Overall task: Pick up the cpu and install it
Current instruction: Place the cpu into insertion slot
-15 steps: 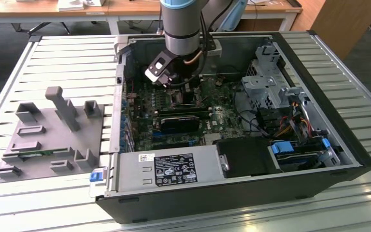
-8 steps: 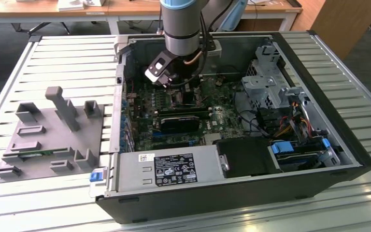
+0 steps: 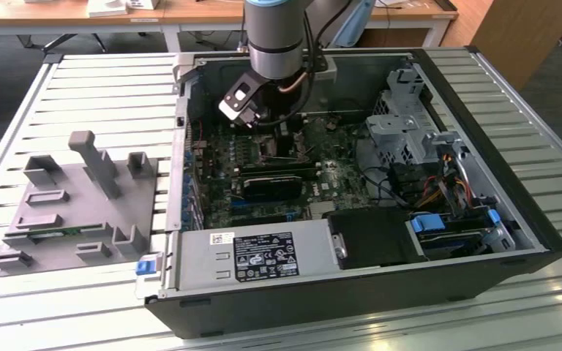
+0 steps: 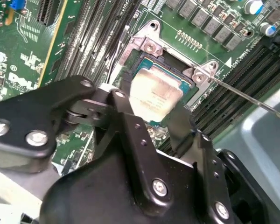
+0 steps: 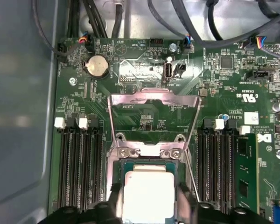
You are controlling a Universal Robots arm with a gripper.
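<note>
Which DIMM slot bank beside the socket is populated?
The bank across the cpu from the coin battery: a green memory stick stands in its outermost slot; the other bank holds none.

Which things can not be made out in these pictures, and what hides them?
First wrist view: one edge of the cpu is cut off by the picture's edge and the gripper.
Second wrist view: the gripper covers one side of the cpu, so its seating cannot be judged.
Exterior view: the arm hides the cpu.

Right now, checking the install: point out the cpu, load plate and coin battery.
cpu (image 5: pixel 148 195): first wrist view, metal top's centre.
load plate (image 5: pixel 154 99): first wrist view, top bar.
coin battery (image 5: pixel 97 66): first wrist view, face.
</note>
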